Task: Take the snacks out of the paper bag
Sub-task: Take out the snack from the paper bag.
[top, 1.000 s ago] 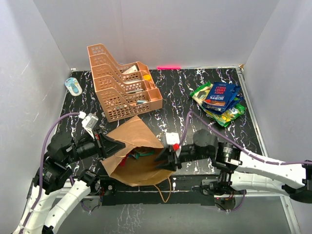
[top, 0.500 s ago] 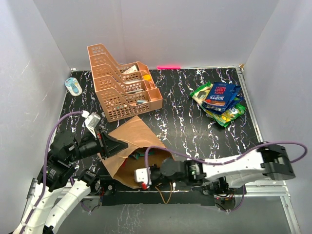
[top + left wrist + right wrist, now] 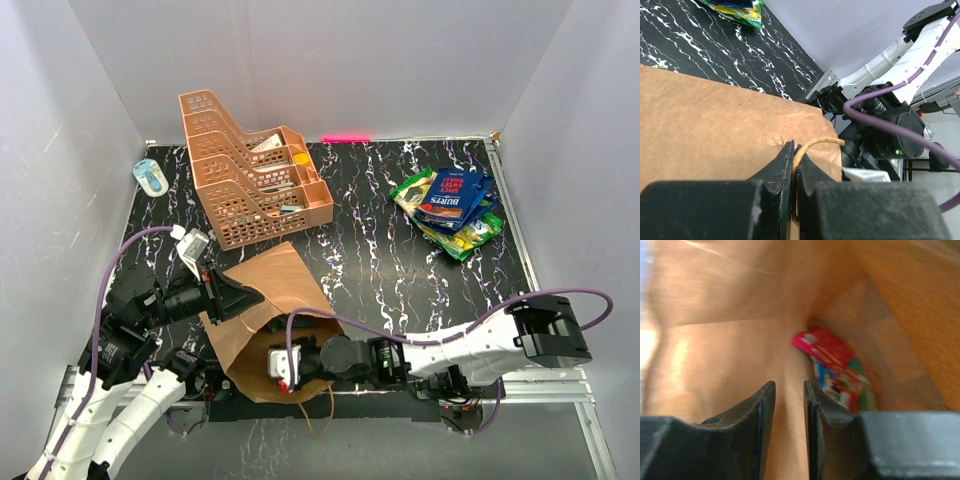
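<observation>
The brown paper bag [image 3: 262, 290] lies on its side at the near edge, mouth toward the arms. My left gripper [image 3: 794, 159] is shut on the bag's twine handle [image 3: 815, 143] at the upper rim and holds the mouth up; it also shows in the top view [image 3: 243, 298]. My right arm [image 3: 350, 358] reaches into the mouth, its fingers hidden there. In the right wrist view my right gripper [image 3: 789, 390] is inside the bag, jaws slightly apart and empty, with a red, blue and green snack packet [image 3: 837, 369] just right of it. Several snacks [image 3: 452, 205] lie at the far right.
An orange mesh tiered rack [image 3: 250, 172] stands behind the bag. A small blue and white object [image 3: 152, 177] lies at the far left. The second twine handle [image 3: 322, 405] hangs over the table's near edge. White walls close the sides.
My right arm has swung left and pushed its gripper from the bag's mouth into the bag. My left gripper has kept hold of the handle, almost still.
</observation>
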Available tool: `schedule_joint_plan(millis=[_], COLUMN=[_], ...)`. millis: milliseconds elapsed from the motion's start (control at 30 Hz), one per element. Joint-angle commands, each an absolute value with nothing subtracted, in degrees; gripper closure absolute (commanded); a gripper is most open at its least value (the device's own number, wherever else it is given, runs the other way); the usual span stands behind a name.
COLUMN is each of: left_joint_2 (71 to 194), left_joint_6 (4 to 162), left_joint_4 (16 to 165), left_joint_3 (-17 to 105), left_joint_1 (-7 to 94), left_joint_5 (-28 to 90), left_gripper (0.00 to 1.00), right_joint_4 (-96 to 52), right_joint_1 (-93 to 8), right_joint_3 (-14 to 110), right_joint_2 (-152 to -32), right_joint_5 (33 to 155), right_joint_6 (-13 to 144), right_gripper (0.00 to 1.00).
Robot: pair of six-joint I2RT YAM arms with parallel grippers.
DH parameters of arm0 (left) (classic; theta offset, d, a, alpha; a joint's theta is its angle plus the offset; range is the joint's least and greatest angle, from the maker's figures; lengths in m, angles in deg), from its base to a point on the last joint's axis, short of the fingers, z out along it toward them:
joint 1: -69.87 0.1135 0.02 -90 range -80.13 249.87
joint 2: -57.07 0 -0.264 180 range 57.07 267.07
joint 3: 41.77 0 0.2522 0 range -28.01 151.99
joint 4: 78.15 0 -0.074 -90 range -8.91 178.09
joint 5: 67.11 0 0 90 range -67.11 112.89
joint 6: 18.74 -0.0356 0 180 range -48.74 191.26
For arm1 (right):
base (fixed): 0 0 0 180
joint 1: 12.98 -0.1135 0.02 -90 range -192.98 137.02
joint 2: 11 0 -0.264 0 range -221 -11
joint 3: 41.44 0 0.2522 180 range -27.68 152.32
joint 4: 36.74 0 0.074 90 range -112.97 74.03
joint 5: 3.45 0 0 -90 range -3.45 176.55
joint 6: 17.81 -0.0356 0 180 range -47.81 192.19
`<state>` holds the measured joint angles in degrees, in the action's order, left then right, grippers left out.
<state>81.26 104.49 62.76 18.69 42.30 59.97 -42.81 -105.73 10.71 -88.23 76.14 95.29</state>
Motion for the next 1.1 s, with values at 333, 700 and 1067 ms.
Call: schedule_joint_plan(millis=[333, 700, 1067], left_joint_2=[86.3, 95.9, 92.2], left_joint_6=[105.6, 105.0, 103.7], left_joint_4=[73.4, 81.8, 79.2], left_joint_3=[22.3, 24.0, 21.9], left_joint_1=[42.2, 42.1, 42.2], left_joint_5=[45.3, 43.0, 42.5], left_gripper=[1.0, 1.0, 1.0], right_joint_4=[-46.4, -33.2, -11.3], right_joint_1=[-86.3, -70.7, -70.9], right_joint_3=[8.8, 15.4, 23.8], right_joint_2=[-85.5, -87.6, -90.9], right_joint_5=[74.1, 101.8, 112.9], right_joint_6=[106.5, 118.0, 129.3], right_gripper=[0.58, 0.49, 0.31])
